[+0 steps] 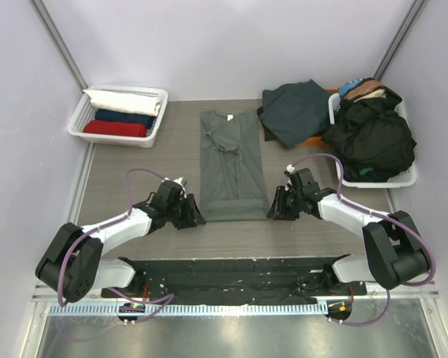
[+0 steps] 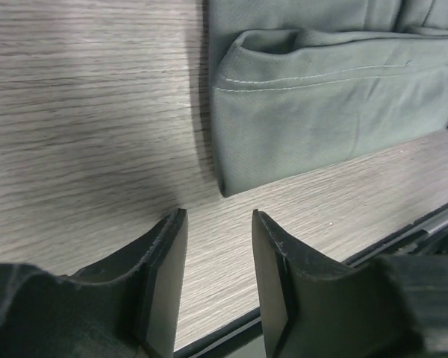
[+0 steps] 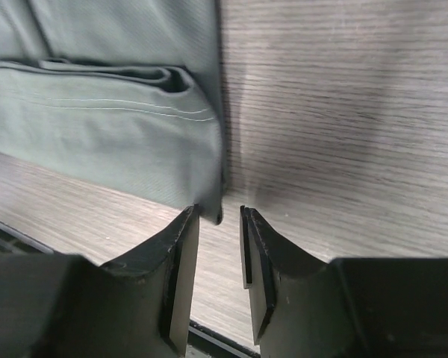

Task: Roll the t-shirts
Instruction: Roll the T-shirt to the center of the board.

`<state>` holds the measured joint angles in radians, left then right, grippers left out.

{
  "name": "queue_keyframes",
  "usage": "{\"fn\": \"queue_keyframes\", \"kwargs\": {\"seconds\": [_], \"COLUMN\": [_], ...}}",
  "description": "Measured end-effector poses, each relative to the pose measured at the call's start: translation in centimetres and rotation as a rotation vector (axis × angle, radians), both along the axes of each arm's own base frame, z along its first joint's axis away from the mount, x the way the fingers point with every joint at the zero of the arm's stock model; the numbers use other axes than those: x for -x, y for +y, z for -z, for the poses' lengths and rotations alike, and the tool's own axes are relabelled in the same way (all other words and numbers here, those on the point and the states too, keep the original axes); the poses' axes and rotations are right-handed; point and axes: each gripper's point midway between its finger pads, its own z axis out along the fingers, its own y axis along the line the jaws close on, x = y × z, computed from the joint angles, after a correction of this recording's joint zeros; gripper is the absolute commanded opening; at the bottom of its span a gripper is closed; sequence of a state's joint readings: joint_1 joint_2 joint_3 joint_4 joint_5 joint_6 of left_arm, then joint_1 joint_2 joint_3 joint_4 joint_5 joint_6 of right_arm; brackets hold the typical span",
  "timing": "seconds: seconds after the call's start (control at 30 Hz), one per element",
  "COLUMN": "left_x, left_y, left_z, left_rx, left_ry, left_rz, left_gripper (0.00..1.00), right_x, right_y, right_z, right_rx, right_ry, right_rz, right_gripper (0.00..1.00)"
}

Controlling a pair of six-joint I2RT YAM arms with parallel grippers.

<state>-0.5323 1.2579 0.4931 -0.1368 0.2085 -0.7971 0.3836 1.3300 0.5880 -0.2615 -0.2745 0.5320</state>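
Overhead, we see the grey-green shirt folded into a long strip at the middle of the table, collar far, hem near. The left gripper sits just off the hem's left corner and the right gripper just off its right one. Bare wood lies open on either outer side of the strip and along the near edge. Three rolled shirts, white, navy and red, fill the left basket at the far left. A teal shirt lies loose at the far right, beside the right basket, which is heaped with a black shirt. The wrist cameras show us the jaws. The left pair stands partly apart over wood, gripping nothing, with the corner a little ahead. The right pair is parted too, the hem corner just at its tips, not pinched.
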Motion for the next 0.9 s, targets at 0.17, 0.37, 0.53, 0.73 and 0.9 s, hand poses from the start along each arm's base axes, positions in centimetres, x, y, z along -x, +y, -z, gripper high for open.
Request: {"fn": "queue_keyframes", "kwargs": {"seconds": [0.17,0.37,0.53,0.73,0.9], "left_x": [-0.4,-0.9,-1.0,-1.1,-1.1], "left_y": [-0.5,-1.1,-1.3,-1.4,-1.4], "left_z": [0.4,0.6,0.9,1.2,1.2], "left_rx": [0.011,0.026,0.028,0.025,0.025], "left_ry": [0.001,-0.005,0.005,0.008,0.011], "left_rz": [0.004,0.012,0.016,0.017,0.019], "left_gripper": [0.43,0.31,0.23,0.0,0.0], "right_x": [0.2,0.2,0.3,0.3,0.3], "right_y": [0.1,0.3,0.6,0.7,0.7], "right_z": [0.8,1.2,1.3,1.3,1.3], "right_rx": [0.005,0.0,-0.013,-0.018,-0.02], "right_ry": [0.025,0.034,0.043,0.044,0.046], "right_rz": [-0.01,-0.019,-0.028,-0.031,-0.032], "right_gripper": [0.28,0.03,0.01,0.01,0.01]}}
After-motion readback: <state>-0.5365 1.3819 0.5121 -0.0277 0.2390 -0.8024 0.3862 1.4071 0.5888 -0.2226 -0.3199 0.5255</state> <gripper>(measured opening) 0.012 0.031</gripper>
